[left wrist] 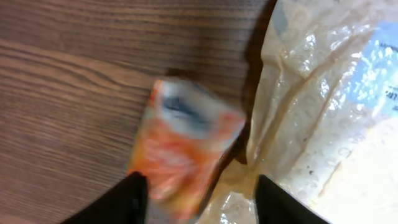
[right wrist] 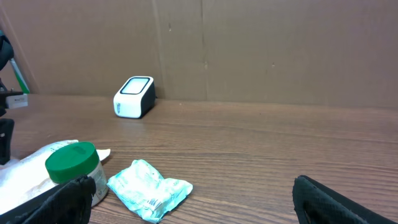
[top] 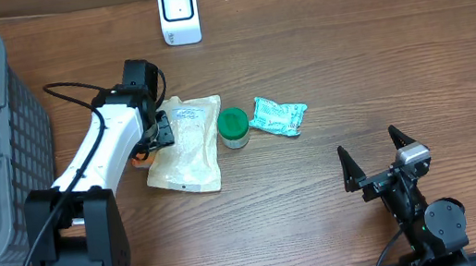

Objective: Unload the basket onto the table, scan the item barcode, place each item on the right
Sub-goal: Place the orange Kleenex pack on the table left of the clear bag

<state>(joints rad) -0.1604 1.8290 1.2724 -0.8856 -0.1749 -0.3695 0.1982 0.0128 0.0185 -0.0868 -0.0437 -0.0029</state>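
Orange packet (left wrist: 186,146) lies beside crinkled translucent pouch (left wrist: 323,112).

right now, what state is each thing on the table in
left pincer, open over the orange packet
right pincer, open, empty
orange packet, blurred, beside the pouch
clear pouch, lying flat, label up
green-lidded jar, upright, lid on
teal packet, lying crumpled
barcode scanner, standing upright
grey basket, upright

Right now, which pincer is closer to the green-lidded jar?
Left. The left pincer is just across the pale bag from the jar; the right pincer is farther off, past the teal packet.
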